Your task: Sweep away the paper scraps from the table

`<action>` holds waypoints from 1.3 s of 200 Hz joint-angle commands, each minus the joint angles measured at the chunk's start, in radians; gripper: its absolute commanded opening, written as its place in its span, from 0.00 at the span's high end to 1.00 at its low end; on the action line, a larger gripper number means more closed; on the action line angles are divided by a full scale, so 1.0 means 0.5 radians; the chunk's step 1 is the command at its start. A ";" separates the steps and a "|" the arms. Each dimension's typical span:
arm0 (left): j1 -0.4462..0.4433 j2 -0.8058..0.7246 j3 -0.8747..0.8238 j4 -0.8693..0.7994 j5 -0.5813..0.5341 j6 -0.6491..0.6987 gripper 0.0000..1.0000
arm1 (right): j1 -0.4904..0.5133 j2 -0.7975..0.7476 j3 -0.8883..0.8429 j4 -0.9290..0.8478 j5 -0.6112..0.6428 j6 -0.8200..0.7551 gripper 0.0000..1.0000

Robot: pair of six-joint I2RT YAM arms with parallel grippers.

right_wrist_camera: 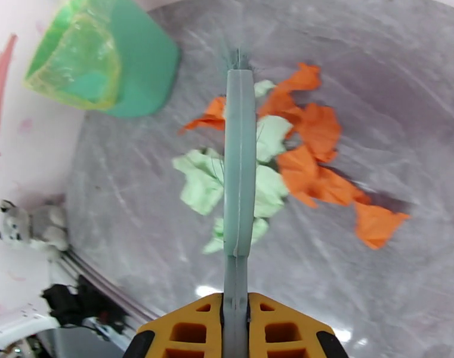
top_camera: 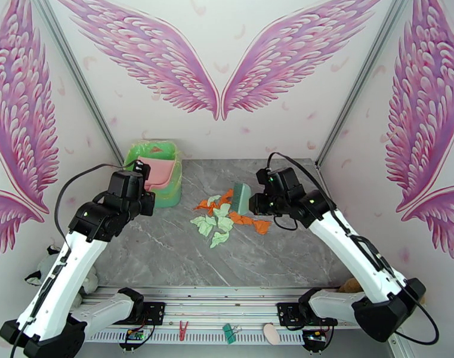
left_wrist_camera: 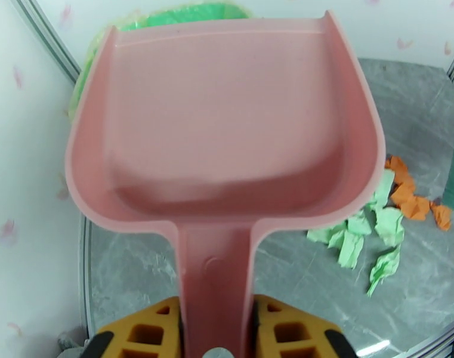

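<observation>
Left wrist: left gripper (left_wrist_camera: 216, 329) grasping pink dustpan (left_wrist_camera: 227, 114) handle | right wrist: right gripper (right_wrist_camera: 235, 323) clenched on brush (right_wrist_camera: 239, 162) amid paper scraps (right_wrist_camera: 310, 168)

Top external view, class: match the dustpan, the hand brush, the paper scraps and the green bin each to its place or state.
Things
1. dustpan
2. hand brush
3. paper scraps
4. green bin

Places or states
A. heaped at the middle of the table
B. clamped in the right arm's jaws
C. standing at the far left corner
D. clamped in the left arm's jaws

Pairs: 1-D, 2-B, 3-A, 4-C
</observation>
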 commanded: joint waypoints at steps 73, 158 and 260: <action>-0.447 -0.175 -0.420 -0.255 -0.211 -0.269 1.00 | 0.150 0.982 0.138 1.048 -0.399 0.964 1.00; -0.449 -0.092 -0.470 -0.153 -0.120 -0.243 1.00 | 0.136 1.148 0.028 0.978 -0.460 0.861 1.00; -0.452 0.053 -0.433 -0.131 -0.092 -0.170 1.00 | -0.277 0.421 -0.526 0.514 -0.523 0.414 1.00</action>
